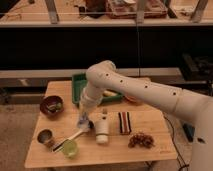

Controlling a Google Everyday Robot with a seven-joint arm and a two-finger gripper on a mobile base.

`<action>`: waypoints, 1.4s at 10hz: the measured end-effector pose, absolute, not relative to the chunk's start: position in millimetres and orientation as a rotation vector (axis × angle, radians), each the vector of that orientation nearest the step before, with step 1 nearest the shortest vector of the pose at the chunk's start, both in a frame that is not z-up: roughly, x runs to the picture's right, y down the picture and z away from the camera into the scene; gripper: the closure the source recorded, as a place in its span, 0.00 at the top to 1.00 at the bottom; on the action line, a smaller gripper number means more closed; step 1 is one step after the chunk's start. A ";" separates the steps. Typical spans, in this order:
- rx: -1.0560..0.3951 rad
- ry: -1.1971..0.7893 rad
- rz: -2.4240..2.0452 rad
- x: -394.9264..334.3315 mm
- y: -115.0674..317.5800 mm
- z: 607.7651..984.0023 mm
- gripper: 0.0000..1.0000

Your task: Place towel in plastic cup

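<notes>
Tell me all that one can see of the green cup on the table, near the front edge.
The green cup is small, pale green and looks like translucent plastic. It stands upright, mouth up, near the front left of the wooden table. A small metal cup stands apart on its left. A pale utensil lies slanted just behind its rim; whether they touch I cannot tell. The gripper is behind it to the right, well above the table, not touching it.
</notes>
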State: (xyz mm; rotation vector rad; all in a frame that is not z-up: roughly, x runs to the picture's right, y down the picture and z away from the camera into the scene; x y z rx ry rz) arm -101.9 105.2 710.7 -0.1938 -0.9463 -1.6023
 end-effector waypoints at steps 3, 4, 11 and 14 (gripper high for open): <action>-0.189 -0.953 -1.603 -103.7 106.0 711.7 0.02; -0.171 -0.963 -1.614 -108.5 108.5 709.4 0.02; -0.093 -1.019 -1.805 -150.1 202.8 614.1 0.02; -0.116 -1.037 -1.861 -160.5 251.2 616.0 0.02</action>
